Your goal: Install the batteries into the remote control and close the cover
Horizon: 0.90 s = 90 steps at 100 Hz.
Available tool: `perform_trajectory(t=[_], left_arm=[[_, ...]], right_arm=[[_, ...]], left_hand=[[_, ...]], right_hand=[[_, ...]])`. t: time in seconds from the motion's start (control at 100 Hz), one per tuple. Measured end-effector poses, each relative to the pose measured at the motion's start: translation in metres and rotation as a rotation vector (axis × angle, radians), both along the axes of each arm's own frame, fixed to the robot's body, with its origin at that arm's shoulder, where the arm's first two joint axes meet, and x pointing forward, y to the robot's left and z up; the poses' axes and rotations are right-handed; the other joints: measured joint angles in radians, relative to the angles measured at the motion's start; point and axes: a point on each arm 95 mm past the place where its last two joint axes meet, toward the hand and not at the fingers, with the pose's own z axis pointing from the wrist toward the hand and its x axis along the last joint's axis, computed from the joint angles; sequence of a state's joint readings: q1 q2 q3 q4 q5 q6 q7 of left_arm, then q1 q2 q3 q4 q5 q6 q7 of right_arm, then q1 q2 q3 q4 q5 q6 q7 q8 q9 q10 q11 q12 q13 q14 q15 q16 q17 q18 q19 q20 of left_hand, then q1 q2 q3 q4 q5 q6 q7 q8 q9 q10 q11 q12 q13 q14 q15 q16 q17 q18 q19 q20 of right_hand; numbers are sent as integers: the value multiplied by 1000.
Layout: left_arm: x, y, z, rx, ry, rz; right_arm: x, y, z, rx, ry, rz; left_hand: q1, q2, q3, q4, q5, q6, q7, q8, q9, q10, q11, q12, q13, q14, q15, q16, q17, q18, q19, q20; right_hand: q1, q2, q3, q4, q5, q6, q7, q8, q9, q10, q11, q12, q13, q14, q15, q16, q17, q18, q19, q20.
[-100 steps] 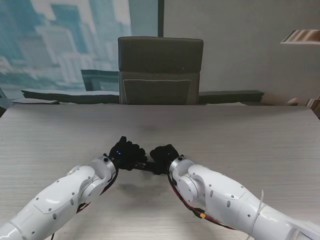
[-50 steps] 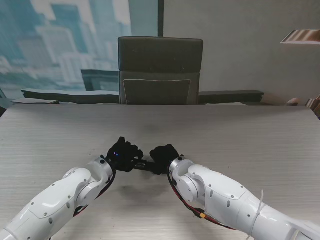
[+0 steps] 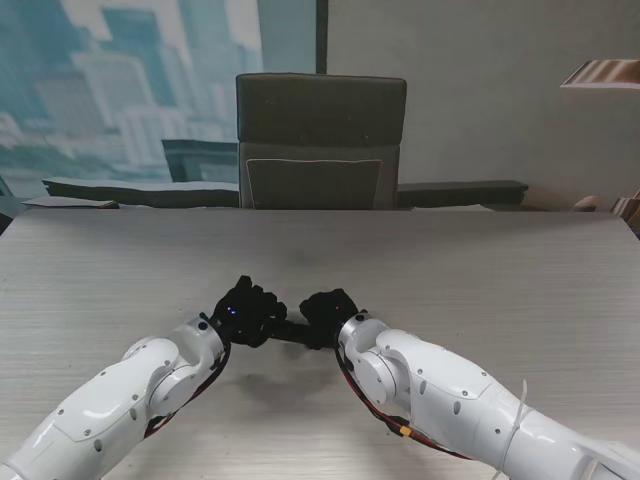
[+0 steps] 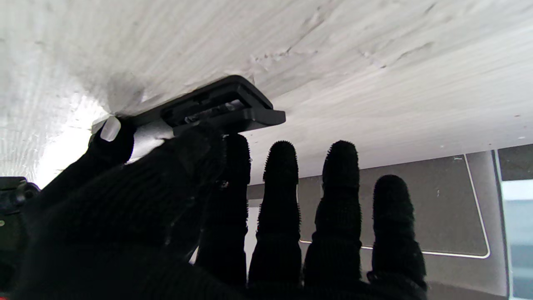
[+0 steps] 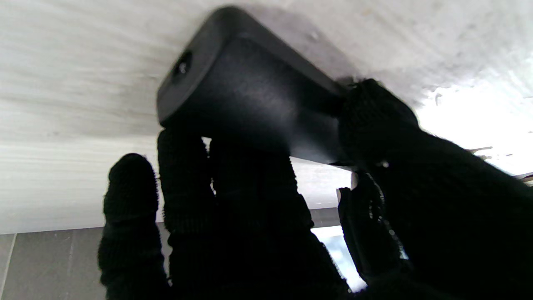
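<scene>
Remote control (image 3: 292, 329), black and slim, lies between two black-gloved robot hands near the middle of a pale wood-grain table (image 3: 480, 260), toward the near edge. Seen from the stand, only a short dark strip of it shows between the hands. The left hand (image 3: 246, 310) covers its left end and the right hand (image 3: 327, 315) covers its right end, the two hands almost touching.

From the left wrist, the remote control (image 4: 216, 108) has an open battery compartment at its end, with something shiny inside; whether batteries are seated cannot be told. The left hand (image 4: 175, 216) has its thumb and first finger apart at the remote's body, while three other fingers (image 4: 337, 200) stick out straight, side by side, past the remote's end without touching it.

From the right wrist, the right hand (image 5: 291, 200) is clasped on the remote control (image 5: 250, 91), thumb on one side, fingers curled against the other.

A dark chair (image 3: 320, 140) stands at the far side of the table.
</scene>
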State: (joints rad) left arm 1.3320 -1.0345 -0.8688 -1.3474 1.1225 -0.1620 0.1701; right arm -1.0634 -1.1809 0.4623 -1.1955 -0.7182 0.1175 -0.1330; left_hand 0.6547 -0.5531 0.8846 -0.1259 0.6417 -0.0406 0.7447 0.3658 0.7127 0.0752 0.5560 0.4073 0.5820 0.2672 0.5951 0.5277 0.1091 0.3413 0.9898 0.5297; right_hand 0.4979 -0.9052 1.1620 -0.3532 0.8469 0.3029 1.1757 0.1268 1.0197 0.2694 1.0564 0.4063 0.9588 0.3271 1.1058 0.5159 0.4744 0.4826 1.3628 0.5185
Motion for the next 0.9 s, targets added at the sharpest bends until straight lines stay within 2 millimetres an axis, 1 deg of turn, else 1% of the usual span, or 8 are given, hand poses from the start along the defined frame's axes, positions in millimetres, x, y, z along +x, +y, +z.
perform_trajectory(t=[0.14, 0.4, 0.49, 0.54, 0.63, 0.71, 0.82, 0.9], left_arm=[[-1, 3, 4, -30, 29, 23], [-2, 1, 9, -79, 19, 29], [-1, -1, 13, -135, -23, 40], [0, -2, 14, -152, -50, 53], [4, -3, 13, -141, -74, 107], [8, -3, 11, -137, -74, 149], [14, -5, 6, -111, -65, 195], [19, -5, 4, -85, -43, 212]], right_arm=[[0, 0, 0, -1, 0, 1], [1, 0, 0, -2, 2, 2], [1, 0, 0, -1, 1, 2], [1, 0, 0, 0, 1, 2], [1, 0, -1, 2, 1, 2], [2, 0, -1, 3, 1, 1], [2, 0, -1, 5, 1, 0], [2, 0, -1, 6, 1, -1]], left_hand=[[-1, 3, -22, 0, 13, -34, 29, 0, 0, 0, 0, 0, 0, 0, -1, -1, 0, 0, -13, -12], [-12, 16, -54, 0, 14, -35, 29, -8, 0, 0, 0, 0, 0, 0, -3, -2, -1, 0, -13, -12], [-12, 18, -73, 0, 27, -35, 39, -8, 12, 1, 0, 0, 2, 0, -3, -2, 0, 0, -13, -12], [-12, 38, -84, 0, 32, -35, 43, -9, 23, 1, 2, 0, 2, 0, -3, -2, 3, 0, -8, -12], [-14, 59, -117, 0, 52, -17, 103, -9, 63, 1, 67, 18, 31, 0, 55, 21, 32, 0, 49, 2], [-49, 67, -126, 0, 62, -13, 171, -6, 89, 3, 126, 47, 60, 7, 112, 55, 51, 0, 87, 25], [-113, 123, -156, 0, 65, -12, 289, 52, 119, 2, 240, 116, 88, 24, 208, 120, 73, 0, 133, 50], [-158, 157, -187, 0, 111, -11, 412, 108, 172, -6, 347, 183, 128, 41, 293, 185, 92, 0, 175, 81]], right_hand=[[0, 0, 0, 0, 0, 0, 3, 0, 0, 0, 0, 0, 0, 0, 0, 0, 0, 0, 0, 0], [-6, 0, 0, 0, 0, 0, 12, 1, 0, 0, 1, 0, 0, 0, 0, 0, 0, 0, 0, 0], [-6, 0, 0, 0, 2, 0, 12, 2, 0, 0, 1, 0, 0, 0, 0, 0, 0, 0, 0, 0], [-6, 0, 0, 0, 4, 0, 12, 2, 0, 0, 1, 0, 0, 0, 0, 0, 0, 0, 0, 0], [-7, -1, 0, -1, 8, 0, 12, 2, 0, 0, 1, 0, 0, 0, 0, 0, 0, 0, 0, 0], [-7, -2, 0, -2, 9, 0, 12, 2, 0, 0, 1, 0, 0, 0, 0, 0, 0, 0, 0, 0], [-7, -2, 0, -2, 10, 0, 12, 7, 0, 0, 1, 0, 0, 0, 0, 0, 0, 0, 0, 0], [-8, -2, 0, -2, 10, 0, 13, 8, 0, 0, 1, 0, 0, 0, 0, 0, 0, 0, 0, 0]])
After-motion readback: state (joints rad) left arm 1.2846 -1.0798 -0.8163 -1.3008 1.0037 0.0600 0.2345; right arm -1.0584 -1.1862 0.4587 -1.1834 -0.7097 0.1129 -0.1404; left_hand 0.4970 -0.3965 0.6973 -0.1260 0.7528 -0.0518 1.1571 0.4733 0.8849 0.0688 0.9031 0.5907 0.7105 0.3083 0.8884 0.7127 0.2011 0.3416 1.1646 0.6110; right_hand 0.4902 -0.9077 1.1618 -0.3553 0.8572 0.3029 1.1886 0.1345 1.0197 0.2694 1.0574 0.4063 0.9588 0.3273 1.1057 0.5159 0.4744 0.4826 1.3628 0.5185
